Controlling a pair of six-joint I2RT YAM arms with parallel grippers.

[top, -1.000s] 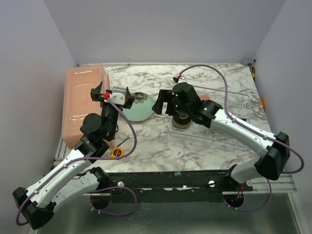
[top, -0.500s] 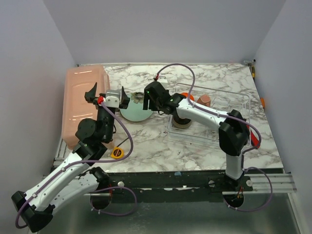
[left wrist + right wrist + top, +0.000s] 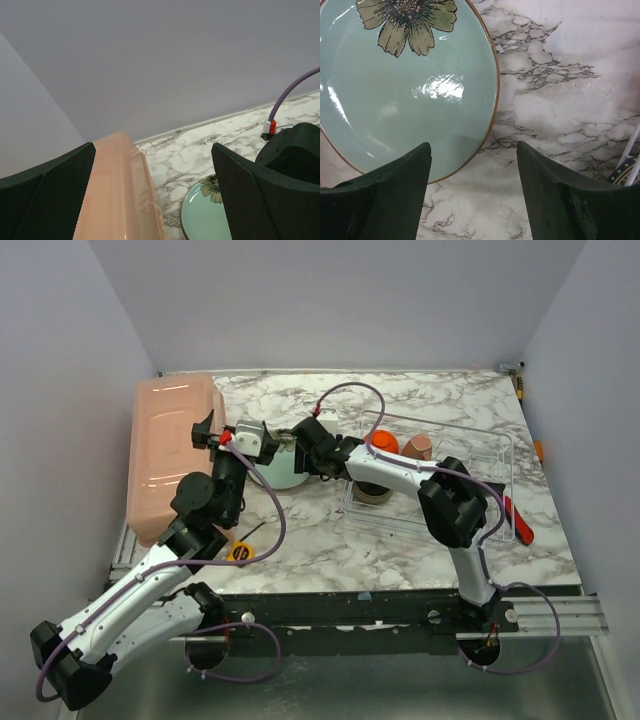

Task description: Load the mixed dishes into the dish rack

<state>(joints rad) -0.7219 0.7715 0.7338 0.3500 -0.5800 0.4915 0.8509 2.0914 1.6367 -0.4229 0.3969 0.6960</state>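
A teal plate (image 3: 410,100) with a flower print lies flat on the marble table, left of the dish rack (image 3: 480,455). My right gripper (image 3: 472,150) hovers open over the plate's right rim, one finger above the plate, the other above bare marble. In the top view the right gripper (image 3: 298,445) and left gripper (image 3: 232,430) hide much of the plate (image 3: 282,476). The left gripper (image 3: 154,150) is wide open and empty, raised between the tub and the plate (image 3: 205,215). In the rack stand an orange bowl (image 3: 380,443), a pinkish mug (image 3: 418,446) and a dark brown bowl (image 3: 373,492).
A long salmon-pink tub (image 3: 170,455) lies along the table's left side, close to the left gripper. A small yellow tape measure (image 3: 238,552) sits near the front edge beside the left arm. The right arm stretches across the rack's left end.
The right gripper came down to the plate's rim, its jaws narrowing somewhat. The left gripper stayed wide open and shifted only slightly.
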